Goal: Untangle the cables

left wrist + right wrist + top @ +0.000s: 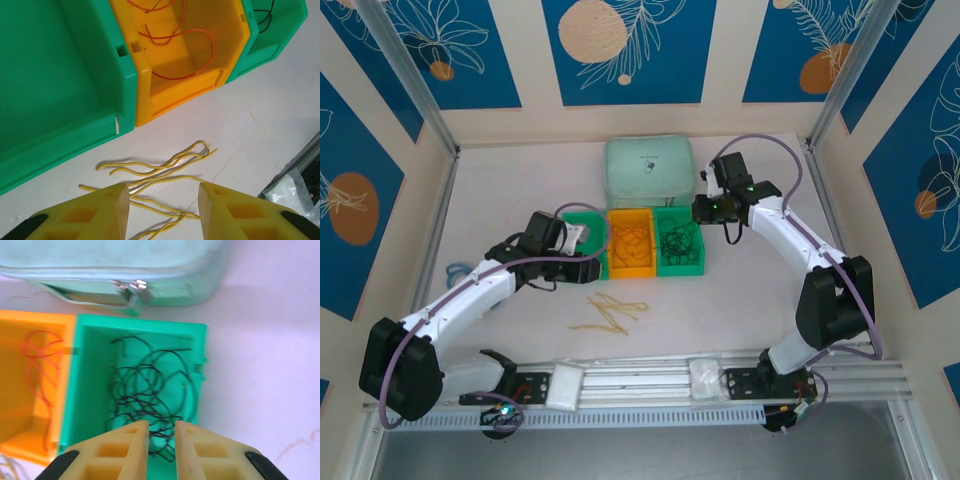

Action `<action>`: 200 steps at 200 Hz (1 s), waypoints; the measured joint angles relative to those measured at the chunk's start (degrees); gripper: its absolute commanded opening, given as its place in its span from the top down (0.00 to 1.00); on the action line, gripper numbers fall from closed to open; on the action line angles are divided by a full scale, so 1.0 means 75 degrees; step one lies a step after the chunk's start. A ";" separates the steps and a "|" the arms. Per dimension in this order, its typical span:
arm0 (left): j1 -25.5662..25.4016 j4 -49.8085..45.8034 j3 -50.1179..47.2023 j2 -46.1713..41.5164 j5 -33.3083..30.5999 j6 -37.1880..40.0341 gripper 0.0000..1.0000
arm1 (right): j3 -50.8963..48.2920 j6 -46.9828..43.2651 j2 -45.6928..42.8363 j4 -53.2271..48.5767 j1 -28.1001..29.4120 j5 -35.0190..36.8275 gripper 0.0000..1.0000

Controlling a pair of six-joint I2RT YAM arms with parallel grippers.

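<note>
Several pale yellow cables (610,311) lie loosely crossed on the white table in front of the bins. In the left wrist view these yellow cables (160,172) lie beneath my left gripper (164,200), which is open and holds nothing. My left gripper (588,262) hovers at the front of the left green bin (578,215). Orange-red cables (175,40) rest in the orange bin (631,262). A heap of black cables (147,390) fills the right green bin (90,390). My right gripper (162,432) hangs over that heap, its jaws a narrow gap apart, gripping nothing.
A pale green zipped pouch (649,170) lies behind the three bins. The left green bin (50,75) holds nothing. An aluminium rail (650,380) with the arm bases runs along the near edge. Walls close in the table's back and sides.
</note>
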 measured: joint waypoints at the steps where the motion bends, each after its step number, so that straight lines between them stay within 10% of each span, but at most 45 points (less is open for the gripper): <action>1: 0.0000 0.0000 0.0000 0.0000 0.0000 0.0000 0.59 | -0.0015 0.0003 0.0000 -0.0003 -0.0009 0.0000 0.79; 141: 0.0003 0.0000 0.0000 -0.0070 0.0000 -0.0003 0.59 | -0.0501 0.0367 0.0513 0.0396 -0.0219 -0.0481 0.78; 200: 0.0003 0.0000 0.0000 -0.0076 0.0000 -0.0003 0.59 | -0.0501 0.0420 0.0560 0.0717 -0.0134 -0.0650 0.96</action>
